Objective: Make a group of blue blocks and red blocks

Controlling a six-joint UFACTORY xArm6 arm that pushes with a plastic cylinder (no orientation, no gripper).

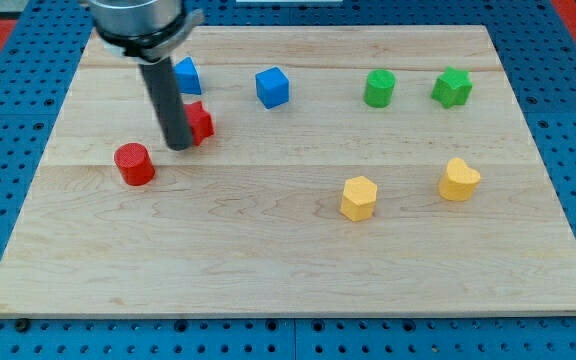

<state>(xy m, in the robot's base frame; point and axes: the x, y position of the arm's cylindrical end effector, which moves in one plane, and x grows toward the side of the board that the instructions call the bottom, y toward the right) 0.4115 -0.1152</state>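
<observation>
The wooden board [288, 270] fills most of my view, sitting on a blue pegboard; the arm's dark rod comes down at the far left, and my tip [178, 146] rests on the board just left of a red block [199, 121], touching it or nearly so; I carry no gripper, so there is nothing to open or close, only the rod's end to push with.

The task's blocks sit in the far-left part of the board; a blue cube [272, 87] lies to the right of the rod; a second blue block [187, 75] lies far of the tip, half hidden by the rod, so I cannot name its shape; a red cylinder [134, 164] stands apart, nearer and further left.

I judge the group loose and unfinished; the red cylinder is the straggler.

The risks, as I see them; the rod hides the contact side of the red block, so an off-centre push could spin it away instead of sliding it; a push to the far side could knock the hidden blue block toward the board's far edge; sweeping back for the cylinder, the rod could clip the red block and undo the grouping.

The green cylinder [379, 89], green star [452, 87], yellow hexagon [359, 197] and yellow heart [459, 180] sit well to the right, out of harm.
</observation>
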